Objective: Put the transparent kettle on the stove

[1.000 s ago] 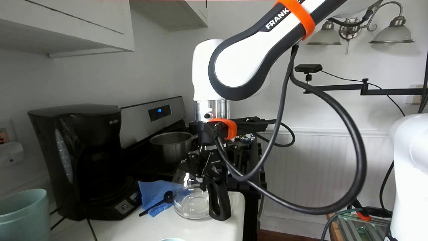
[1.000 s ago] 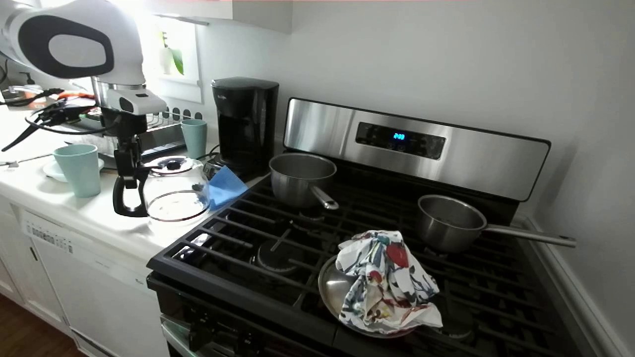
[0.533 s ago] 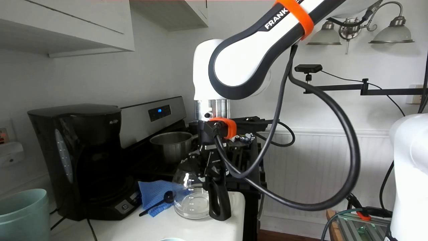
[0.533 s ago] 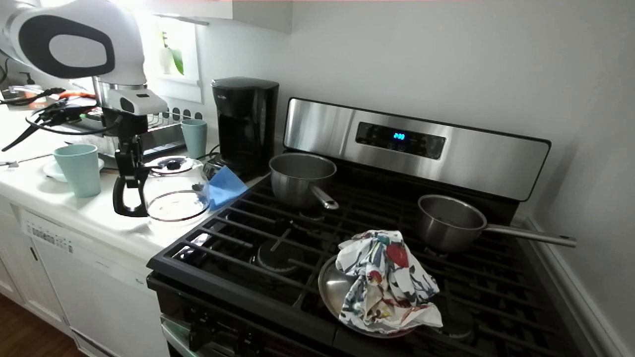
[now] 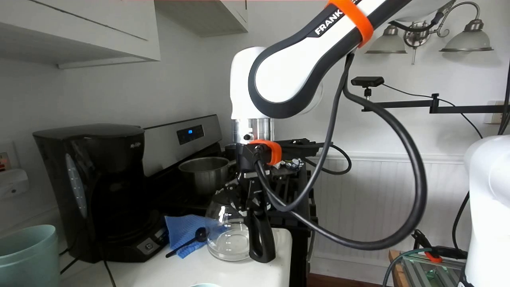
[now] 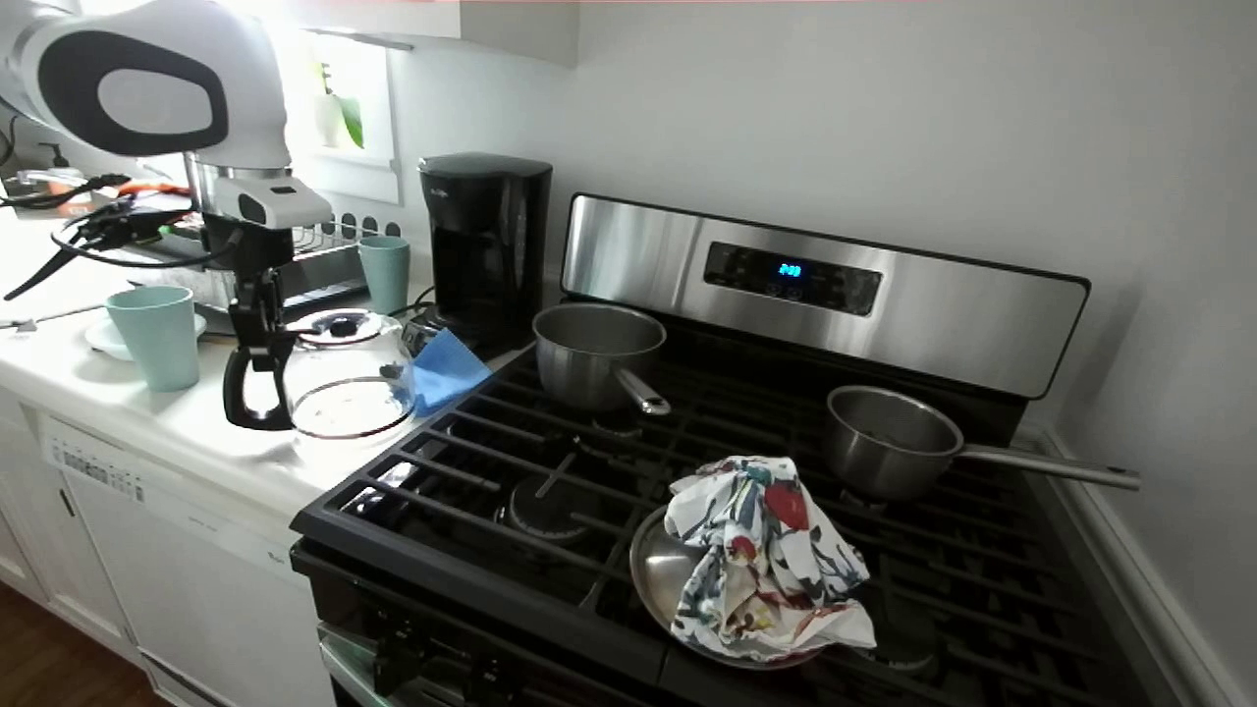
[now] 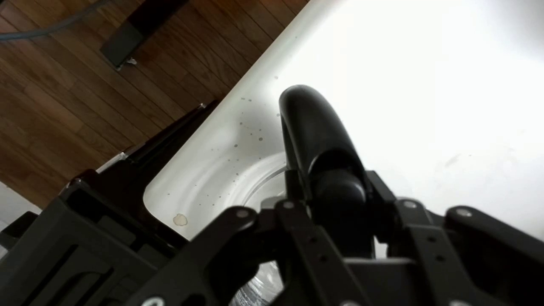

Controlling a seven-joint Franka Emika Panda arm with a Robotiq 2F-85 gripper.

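From the left in an exterior view, the white counter (image 6: 59, 360) carries a dish (image 6: 98, 340) with a pale green cup (image 6: 157, 339) standing in front of it. Next is the gripper (image 7: 335, 187), grasping the black handle (image 7: 306, 114) of the glass kettle (image 6: 349, 383), which sits upright on the counter near the stove (image 6: 471, 593). A second green cup (image 6: 385, 275) stands farther back, then a black coffee maker (image 6: 496, 196) by the wall (image 6: 835, 118). A blue cloth (image 6: 447, 373) lies between the glass kettle and the coffee maker. On the stove are a metal pot (image 6: 579, 368) at back left, a flowered towel (image 6: 766, 560) heaped over a round metal pan or lid (image 6: 658, 565), and a second pot (image 6: 884, 462) whose handle reaches right. In the wrist view, wooden floor (image 7: 63, 97) shows at upper left; right of it, a tan stain (image 7: 180, 219) and small specks (image 7: 260, 139) mark the counter near its rounded corner. At right in an exterior view hangs a wall lamp (image 5: 468, 42).
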